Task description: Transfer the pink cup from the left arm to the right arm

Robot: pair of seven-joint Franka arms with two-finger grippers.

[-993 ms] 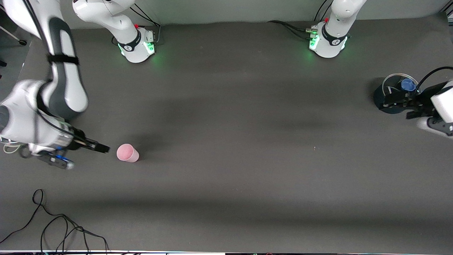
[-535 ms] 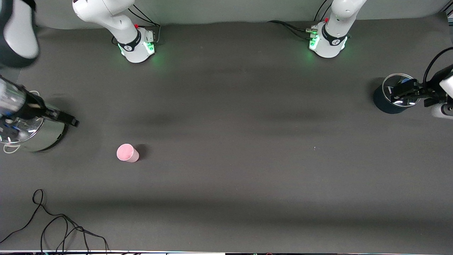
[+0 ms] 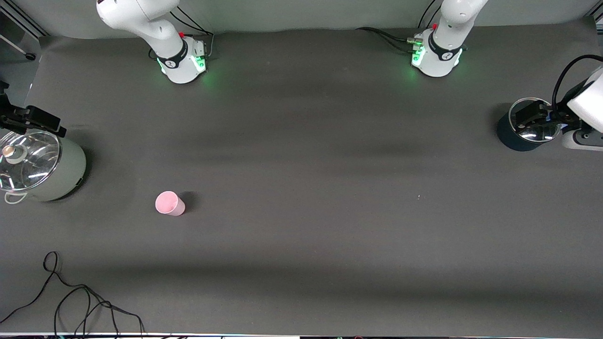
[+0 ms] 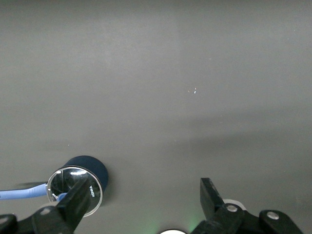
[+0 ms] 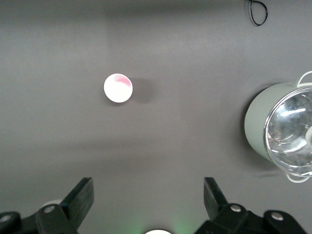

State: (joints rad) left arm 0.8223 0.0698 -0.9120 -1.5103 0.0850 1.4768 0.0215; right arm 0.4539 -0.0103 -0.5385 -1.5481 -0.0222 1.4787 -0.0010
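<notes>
The pink cup (image 3: 169, 203) (image 5: 118, 88) stands alone on the dark table, toward the right arm's end, with nothing touching it. My right gripper (image 3: 41, 122) (image 5: 147, 189) is high over the table edge beside the pale green pot, well away from the cup. Its flat fingers are spread open and hold nothing. At the left arm's end, my left gripper (image 3: 531, 117) (image 4: 145, 191) hangs open over the dark blue pot (image 3: 518, 132) (image 4: 87, 168), also holding nothing.
A pale green pot with a glass lid (image 3: 61, 174) (image 5: 261, 122) stands at the right arm's end, farther from the front camera than the cup. A loose black cable (image 3: 70, 301) lies near the table's front edge. Both arm bases (image 3: 181, 61) stand along the back.
My right gripper has pulled away from beside the cup and risen to over the green pot's edge. The left gripper shifted slightly over the blue pot. The cup stayed put.
</notes>
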